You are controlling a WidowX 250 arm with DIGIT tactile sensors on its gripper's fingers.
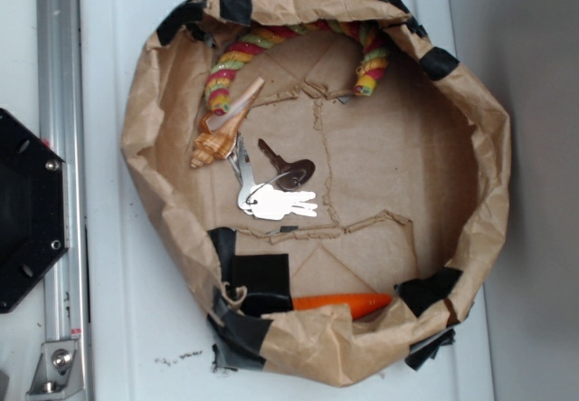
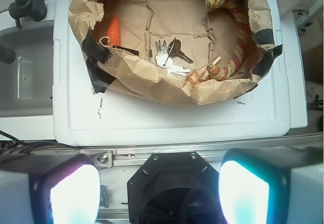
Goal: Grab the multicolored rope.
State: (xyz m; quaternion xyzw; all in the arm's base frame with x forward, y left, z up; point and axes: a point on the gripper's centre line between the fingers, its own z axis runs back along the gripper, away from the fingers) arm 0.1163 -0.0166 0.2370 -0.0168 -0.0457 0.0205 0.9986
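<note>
The multicolored rope, twisted in red, yellow, green and pink, curves along the far inner wall of a rolled-down brown paper bag. One end of it lies by a seashell. My gripper appears only in the wrist view. It is open, its two glowing fingers wide apart with nothing between them. It hangs over the black robot base, well short of the bag and the rope.
Inside the bag lie a bunch of keys and an orange carrot. Black tape patches the bag's rim. The bag sits on a white plastic lid. A metal rail and the black base flank the lid.
</note>
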